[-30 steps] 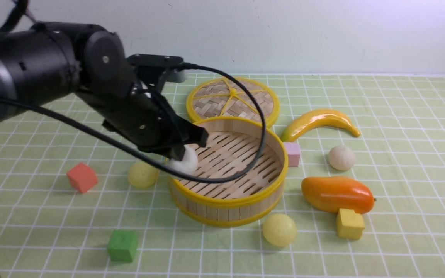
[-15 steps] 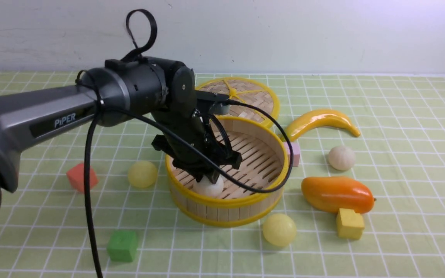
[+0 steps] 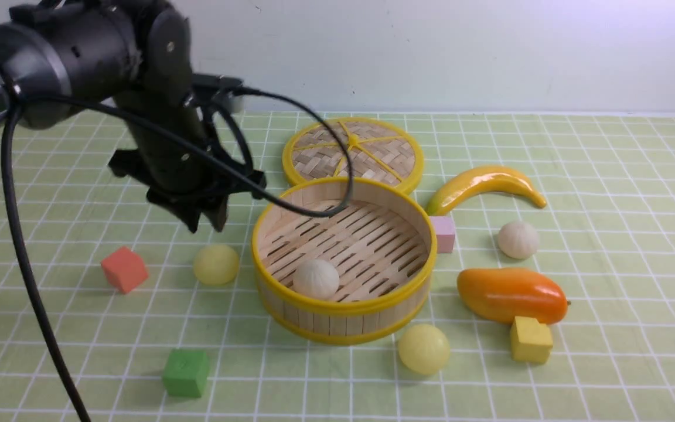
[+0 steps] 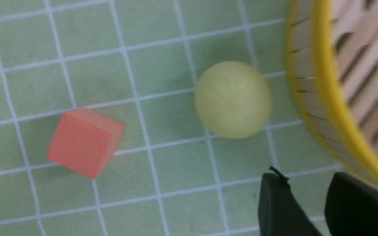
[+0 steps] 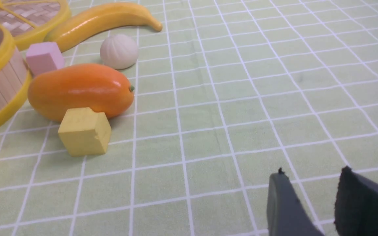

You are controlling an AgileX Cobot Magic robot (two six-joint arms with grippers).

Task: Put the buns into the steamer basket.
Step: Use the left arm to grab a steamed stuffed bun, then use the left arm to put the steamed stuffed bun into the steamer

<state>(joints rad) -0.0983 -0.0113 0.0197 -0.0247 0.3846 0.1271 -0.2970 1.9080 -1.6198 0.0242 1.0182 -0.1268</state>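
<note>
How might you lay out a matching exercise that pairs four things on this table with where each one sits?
Things:
1. woven lid
2. yellow cube
3. red cube
4. pink cube

Places:
a. just in front of the mango
b. beside the right wall of the steamer basket
c. behind the steamer basket
d. left of a pale yellow bun

Pairs: 1-c, 2-a, 3-d, 4-b.

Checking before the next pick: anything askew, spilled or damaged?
Nothing stands out. The steamer basket stands upright with one off-white bun on its slats. Outside it on the cloth: a yellow bun at its left, another yellow bun in front, a second off-white bun to the right. No spill.
</note>
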